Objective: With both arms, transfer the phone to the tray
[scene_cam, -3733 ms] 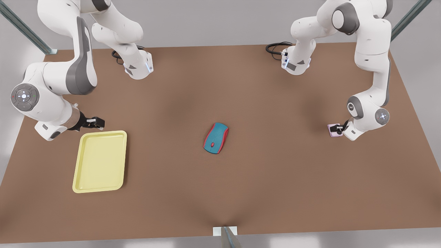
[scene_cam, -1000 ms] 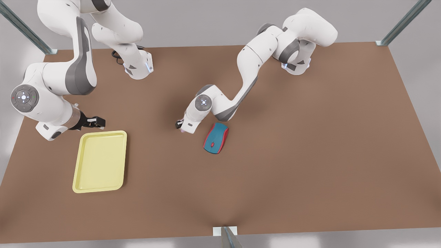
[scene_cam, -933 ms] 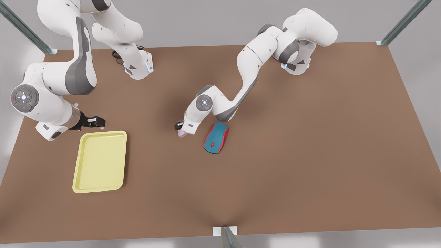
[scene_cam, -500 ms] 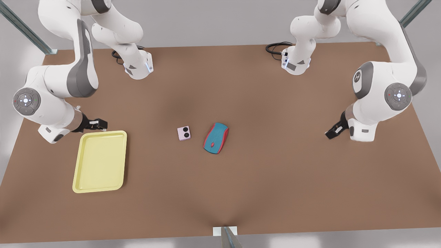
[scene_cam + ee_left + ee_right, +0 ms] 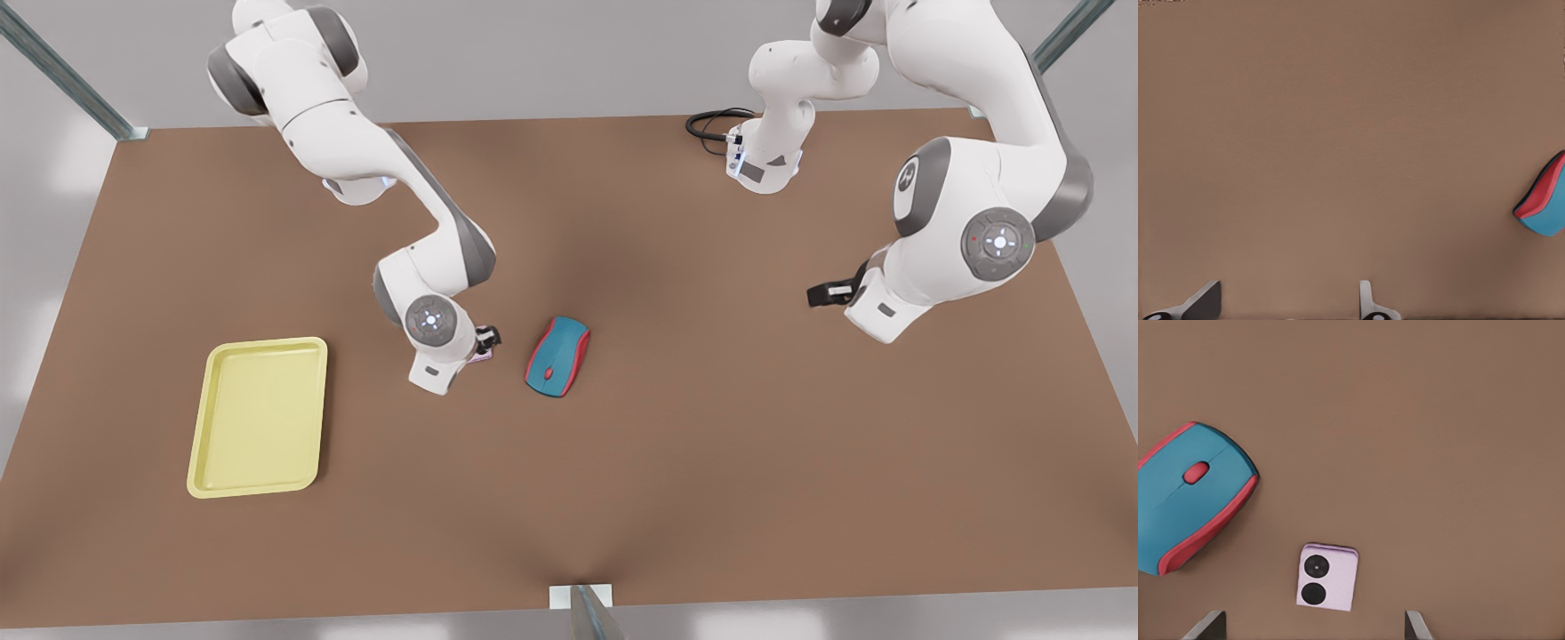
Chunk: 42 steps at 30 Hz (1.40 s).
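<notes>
Hovering above the phone (image 5: 1327,577), right gripper (image 5: 1311,629) has fingers spread, nothing gripped. Phone lies flat on table (image 5: 711,444), just beside mouse (image 5: 557,356); tray (image 5: 206,484) well off to front view's left. Best: descend straight, pinch phone's edges, avoid mouse. Left gripper (image 5: 822,293) waits far right, fingers released.

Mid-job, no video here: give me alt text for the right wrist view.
The pale pink phone lies flat on the brown table, lenses up, between the spread fingertips of the open right hand, which does not touch it. A teal-and-red mouse sits beside the phone, apart from it.
</notes>
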Each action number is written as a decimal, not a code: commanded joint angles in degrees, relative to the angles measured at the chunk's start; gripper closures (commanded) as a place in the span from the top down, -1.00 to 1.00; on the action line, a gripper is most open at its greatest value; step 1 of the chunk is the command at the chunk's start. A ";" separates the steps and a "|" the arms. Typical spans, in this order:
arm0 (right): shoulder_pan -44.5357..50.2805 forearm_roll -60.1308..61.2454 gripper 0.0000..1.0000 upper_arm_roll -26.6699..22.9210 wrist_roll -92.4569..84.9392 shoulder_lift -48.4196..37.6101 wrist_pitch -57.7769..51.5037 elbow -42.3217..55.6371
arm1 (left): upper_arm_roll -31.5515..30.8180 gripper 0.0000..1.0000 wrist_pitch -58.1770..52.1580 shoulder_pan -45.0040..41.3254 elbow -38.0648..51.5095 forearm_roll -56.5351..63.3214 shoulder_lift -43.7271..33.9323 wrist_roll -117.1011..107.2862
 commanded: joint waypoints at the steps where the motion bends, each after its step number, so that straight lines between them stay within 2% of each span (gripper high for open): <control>1: 1.21 0.12 1.00 -0.01 16.98 0.16 6.98 -1.69 | -0.01 1.00 -0.62 0.01 0.08 0.00 0.41 20.80; 10: 1.38 0.73 1.00 0.17 20.85 -0.98 16.21 -12.85 | -0.45 1.00 -0.53 0.01 0.17 -0.09 0.41 20.54; 15: 1.56 0.65 1.00 0.17 19.88 -1.16 23.85 -19.18 | -0.45 1.00 -0.53 0.01 0.17 -0.09 0.41 20.63; 16: 1.56 0.65 1.00 0.17 19.79 -1.33 28.16 -21.99 | -0.45 1.00 -0.53 0.01 0.17 -0.09 0.41 20.63; 18: 1.56 0.47 1.00 1.22 19.44 -0.37 28.69 -22.17 | -0.45 1.00 -0.53 0.01 0.17 -0.09 0.49 20.63; 21: 1.47 0.21 1.00 1.14 12.59 0.34 32.47 -24.72 | -0.45 1.00 -0.53 0.01 0.08 -0.09 0.58 20.54; 24: -0.20 0.21 1.00 1.14 6.00 0.42 32.82 -25.42 | -0.45 1.00 -0.44 0.01 0.17 -0.09 0.93 20.54; 42: 1.21 0.12 1.00 1.22 3.89 1.04 31.86 -26.04 | -0.54 1.00 -1.15 0.01 0.17 0.17 -0.03 20.45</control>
